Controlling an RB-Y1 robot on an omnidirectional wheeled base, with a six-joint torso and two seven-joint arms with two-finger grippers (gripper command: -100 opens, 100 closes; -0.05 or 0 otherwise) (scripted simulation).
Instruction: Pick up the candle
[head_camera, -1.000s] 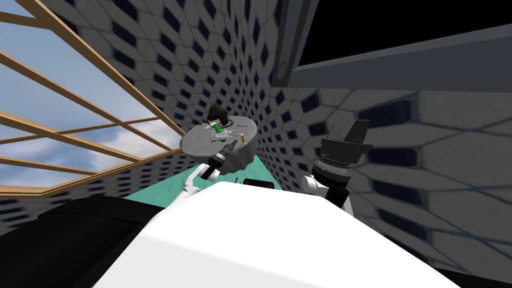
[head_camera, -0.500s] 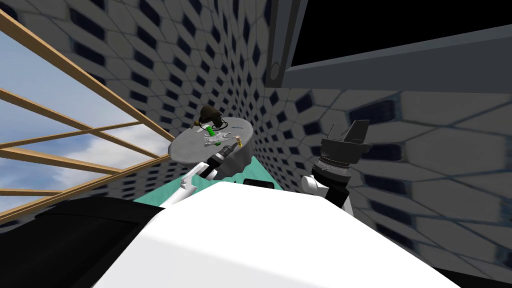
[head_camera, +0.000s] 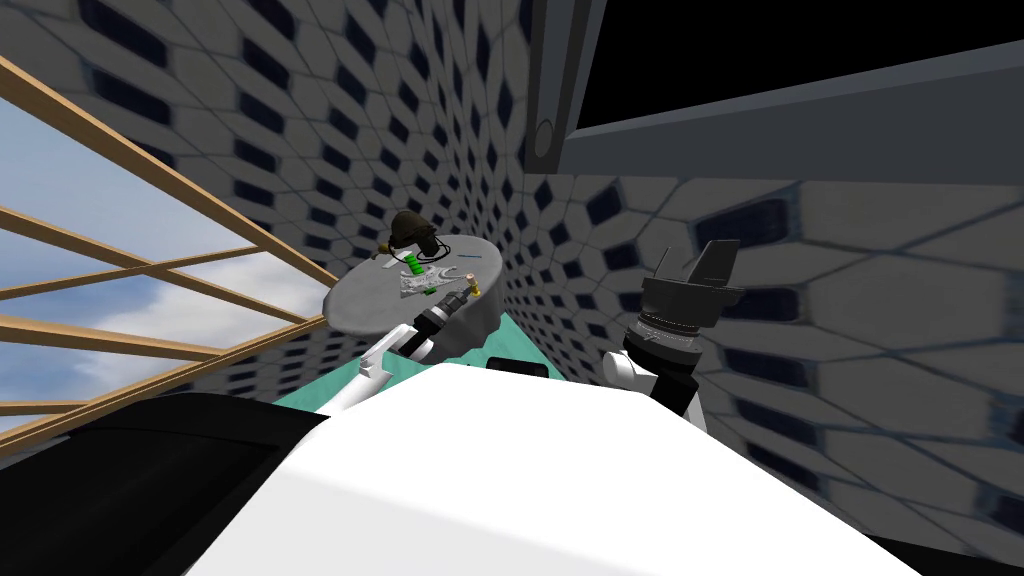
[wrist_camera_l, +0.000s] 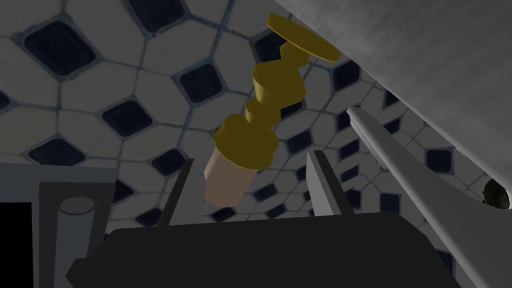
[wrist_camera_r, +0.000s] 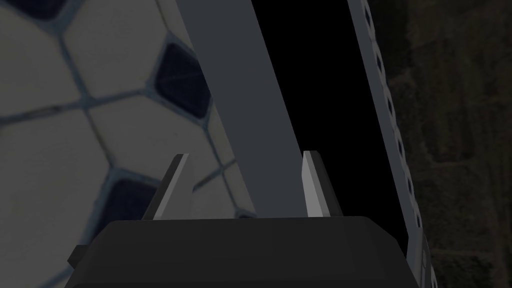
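The candle (wrist_camera_l: 227, 182) is a short pinkish-beige stick in a stepped yellow holder (wrist_camera_l: 267, 97). It stands near the rim of a round grey table (head_camera: 365, 305). In the head view the candle (head_camera: 475, 287) is a small speck at the table's near right edge. My left gripper (wrist_camera_l: 250, 187) is open, and the candle's tip sits between its fingers (wrist_camera_l: 320, 185), closer to one and pressed by neither. The left gripper (head_camera: 464, 296) reaches up from below the rim. My right gripper (wrist_camera_r: 245, 185) is open and empty, raised at my right side (head_camera: 695, 265).
On the table lie a dark lump (head_camera: 410, 225), a green piece (head_camera: 413, 266) and pale flat items (head_camera: 420, 285). A long light grey blade-shaped thing (wrist_camera_l: 400, 165) runs beside the candle. Tiled walls stand close behind the table; a wooden-framed window (head_camera: 150, 265) is at left.
My head view has swung, so the table sits further left in the picture. The left gripper has crept closer to the candle. The right arm is still.
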